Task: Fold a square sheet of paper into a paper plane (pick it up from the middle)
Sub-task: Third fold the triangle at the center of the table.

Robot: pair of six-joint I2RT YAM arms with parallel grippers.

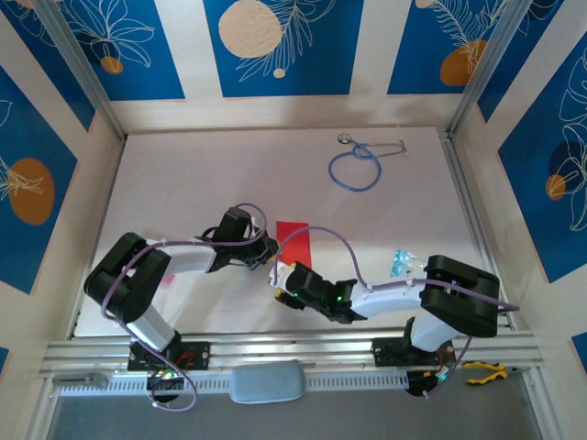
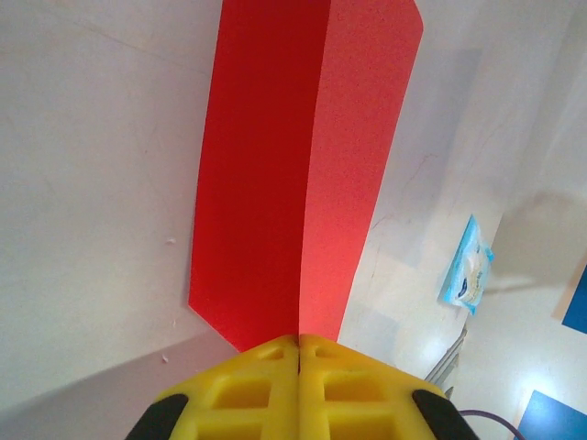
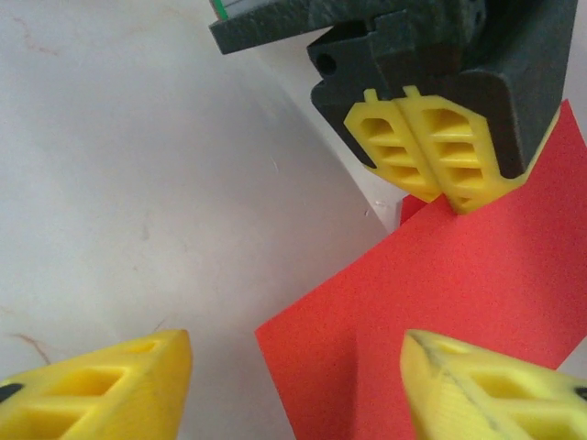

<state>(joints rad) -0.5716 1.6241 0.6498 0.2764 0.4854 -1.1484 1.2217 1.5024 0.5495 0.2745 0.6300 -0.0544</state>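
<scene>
The square sheet of paper [image 1: 294, 240] is bright red and lies mid-table, bent into a V along a centre crease [image 2: 303, 165]. My left gripper [image 2: 300, 344] is shut on the sheet's near edge, right at that crease. In the right wrist view the left gripper [image 3: 438, 194] pinches the paper's [image 3: 459, 284] far side. My right gripper [image 3: 298, 367] stands open just above the table, its fingers either side of the sheet's near corner and touching nothing. From above, the right gripper [image 1: 278, 278] sits just in front of the left gripper [image 1: 269, 249].
A blue stethoscope [image 1: 356, 168] lies at the back right of the table. A small blue-and-white packet [image 1: 402, 263] lies right of the paper, beside the right arm. Yellow-handled pliers [image 1: 484, 371] rest on the front rail at the right.
</scene>
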